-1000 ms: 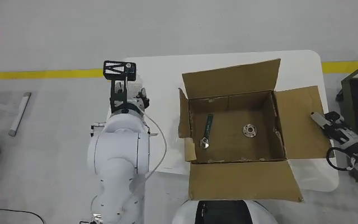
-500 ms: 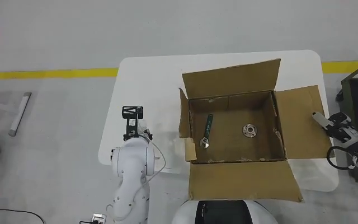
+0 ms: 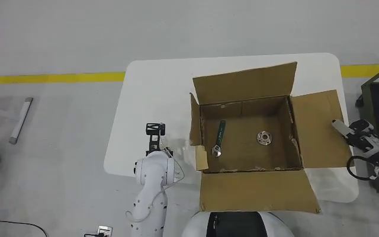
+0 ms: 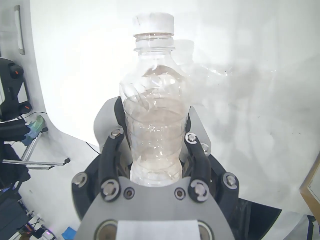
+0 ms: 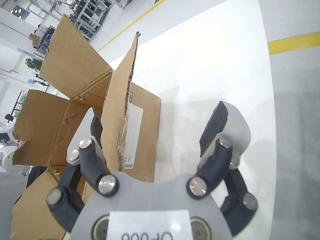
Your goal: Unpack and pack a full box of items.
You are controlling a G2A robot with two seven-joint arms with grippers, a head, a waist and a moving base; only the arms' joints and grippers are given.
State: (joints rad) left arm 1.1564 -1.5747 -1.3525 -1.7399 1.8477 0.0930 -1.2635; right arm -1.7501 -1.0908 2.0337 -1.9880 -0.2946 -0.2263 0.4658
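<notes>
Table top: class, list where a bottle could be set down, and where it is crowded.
Free: the white table left of the box, from its left wall to the table's left edge, beyond the left tool holding the bottle. Also the box floor between wrench and round metal part. Crowded: right side, with the flap and right tool.

The scene is lit brightly and evenly from above. Strong glare is seen on the white table [image 4: 225,13] behind the bottle [image 4: 153,116], whose soft grey shadow is cast beside it. A faint shadow is thrown onto the table by the box [image 5: 150,126]. Straight edges are bent towards the wrist views' borders.
</notes>
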